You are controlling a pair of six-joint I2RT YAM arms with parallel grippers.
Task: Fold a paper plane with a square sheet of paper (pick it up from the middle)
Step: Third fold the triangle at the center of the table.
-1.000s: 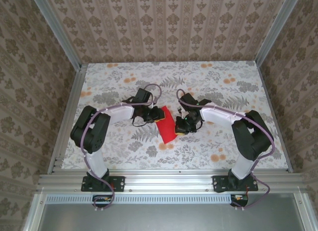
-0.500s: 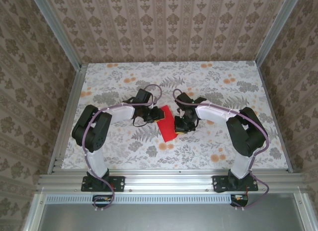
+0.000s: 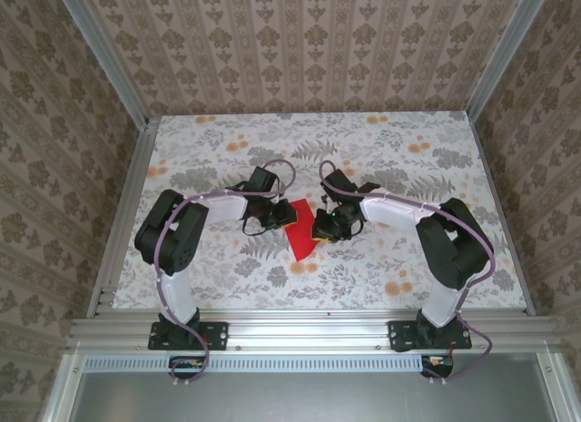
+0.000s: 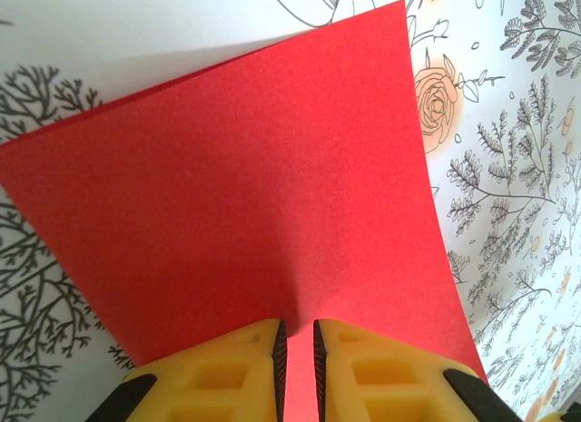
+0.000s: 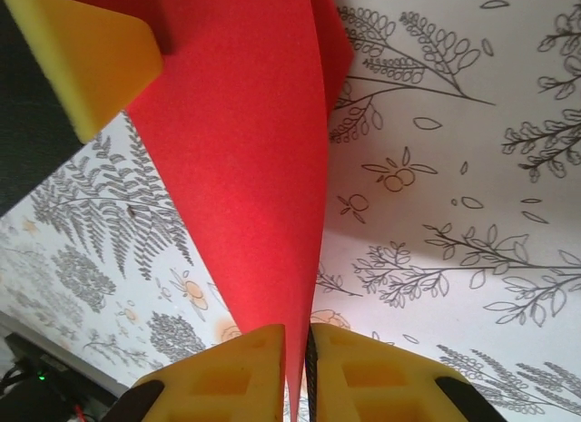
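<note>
Right claw (image 5: 295, 349) leftward, on red paper (image 5: 245, 168).

No writing, number, label or brand mark can be read anywhere. The thin bright red square sheet of paper (image 4: 245, 213) is plain, and the pale floral-printed table cover (image 3: 381, 141) carries only drawn plants.

The middle of the desk (image 3: 408, 154) was blocked by the square sheet of paper (image 3: 300, 236), which lay between the left pincer (image 3: 277, 215) and the right pincer (image 3: 320, 230). The flanks were barred by the bent left arm (image 3: 172, 236) and right arm (image 3: 449, 240). Free room was offered behind the pincers, across the far desk, which was closed off by the papered wall (image 3: 309, 50) and metal posts (image 3: 102, 54).
</note>
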